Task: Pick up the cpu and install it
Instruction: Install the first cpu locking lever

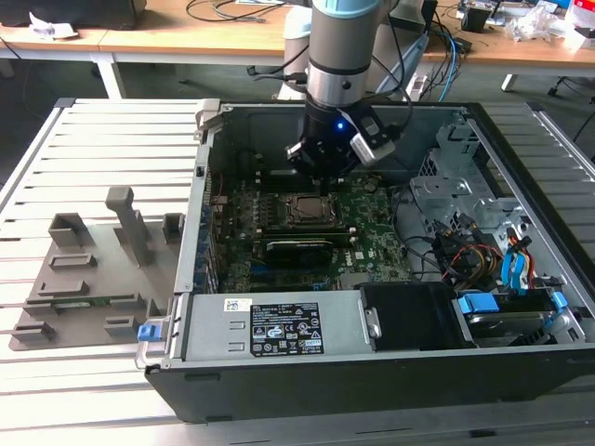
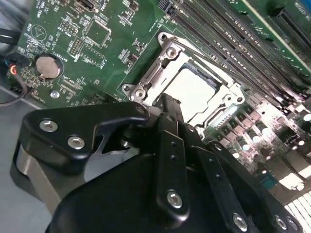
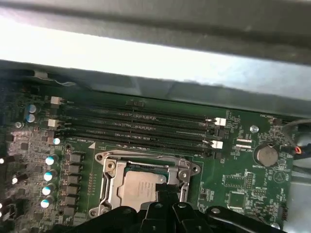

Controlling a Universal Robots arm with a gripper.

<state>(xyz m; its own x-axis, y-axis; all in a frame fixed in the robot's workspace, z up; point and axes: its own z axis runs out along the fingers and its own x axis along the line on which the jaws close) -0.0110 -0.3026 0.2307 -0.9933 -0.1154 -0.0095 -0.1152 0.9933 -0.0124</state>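
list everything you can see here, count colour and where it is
silvery-white square cpu chip: one, lying in the metal-framed socket on the motherboard, under the pincer
green motherboard: one, on the floor of the open case
black computer case: one, lid off, on the slatted table
round silver coin battery: one, on the motherboard beside the socket
black memory slots: a row, alongside the socket
grey plastic fixture plate: one, on the white slatted table, at the exterior view's left of the case
blue drive latches: several, at the case's exterior-view right
black pincer: one, just above the socket's edge, on the arm
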